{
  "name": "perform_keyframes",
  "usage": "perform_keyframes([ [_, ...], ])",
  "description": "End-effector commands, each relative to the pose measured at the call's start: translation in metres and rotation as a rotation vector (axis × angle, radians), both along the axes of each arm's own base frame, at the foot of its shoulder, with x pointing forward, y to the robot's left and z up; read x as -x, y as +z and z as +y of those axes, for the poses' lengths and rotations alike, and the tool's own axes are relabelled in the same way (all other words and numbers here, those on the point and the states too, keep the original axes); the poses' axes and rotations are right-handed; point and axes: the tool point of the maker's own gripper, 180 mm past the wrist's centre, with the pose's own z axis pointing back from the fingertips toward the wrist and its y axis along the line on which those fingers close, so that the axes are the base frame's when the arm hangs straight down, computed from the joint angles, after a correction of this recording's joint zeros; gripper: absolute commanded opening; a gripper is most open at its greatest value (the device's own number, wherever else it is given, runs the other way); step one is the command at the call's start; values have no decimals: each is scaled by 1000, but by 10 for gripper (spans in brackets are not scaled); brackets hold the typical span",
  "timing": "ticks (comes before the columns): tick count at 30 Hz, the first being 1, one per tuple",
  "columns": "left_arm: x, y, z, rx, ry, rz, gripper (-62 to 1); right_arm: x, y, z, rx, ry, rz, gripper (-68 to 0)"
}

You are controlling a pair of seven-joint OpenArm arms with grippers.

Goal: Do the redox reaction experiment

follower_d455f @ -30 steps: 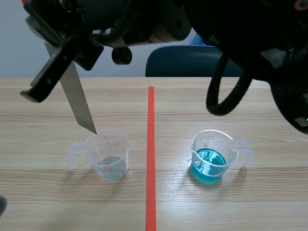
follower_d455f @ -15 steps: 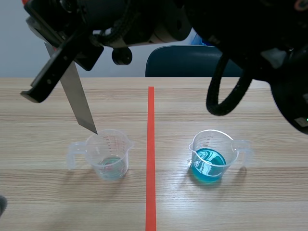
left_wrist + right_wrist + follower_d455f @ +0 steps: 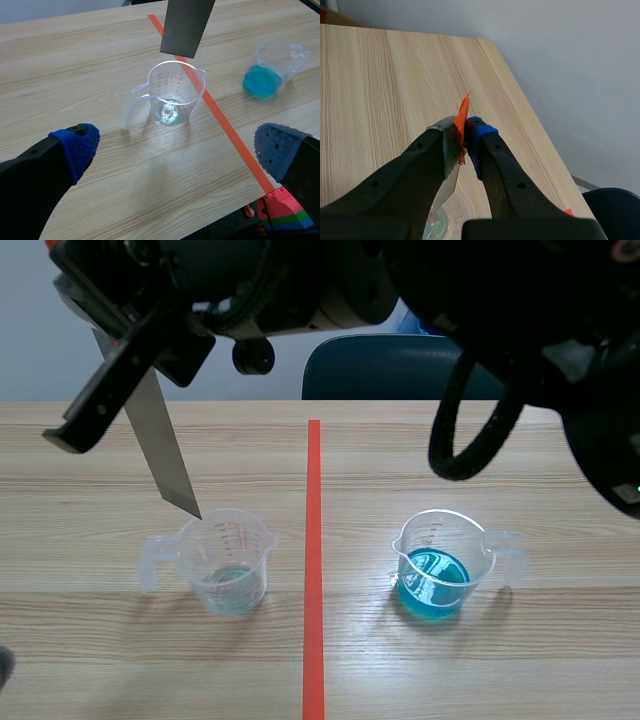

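Observation:
A clear measuring beaker (image 3: pixel 228 560) with a little pale liquid stands left of the red line. A second beaker (image 3: pixel 440 565) holding blue liquid stands right of it. My right arm crosses high over the table, its gripper (image 3: pixel 125 365) shut on a grey metal strip (image 3: pixel 165 455) that hangs slanted, lower tip at the left beaker's rim. In the right wrist view the gripper (image 3: pixel 463 131) pinches the strip (image 3: pixel 449 185), with orange tape at its top. In the left wrist view my left gripper (image 3: pixel 175 145) is open, the pale beaker (image 3: pixel 175 92) ahead under the strip (image 3: pixel 186 25), the blue beaker (image 3: pixel 272 65) beyond.
A red tape line (image 3: pixel 313 570) runs down the middle of the wooden table (image 3: pixel 80 640). A blue chair (image 3: pixel 400 365) stands behind the far edge. The table's near edge and a coloured block (image 3: pixel 285 215) show beside my left gripper's fingers.

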Motion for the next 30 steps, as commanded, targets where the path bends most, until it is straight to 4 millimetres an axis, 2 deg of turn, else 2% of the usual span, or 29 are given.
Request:
perform_keyframes([
  [1, -2, 7, -4, 20, -8, -25, 14, -2, 12, 0, -31, 0, -24, -669],
  [30, -2, 7, -4, 20, -8, -25, 14, -1, 13, 0, -40, 4, -28, -669],
])
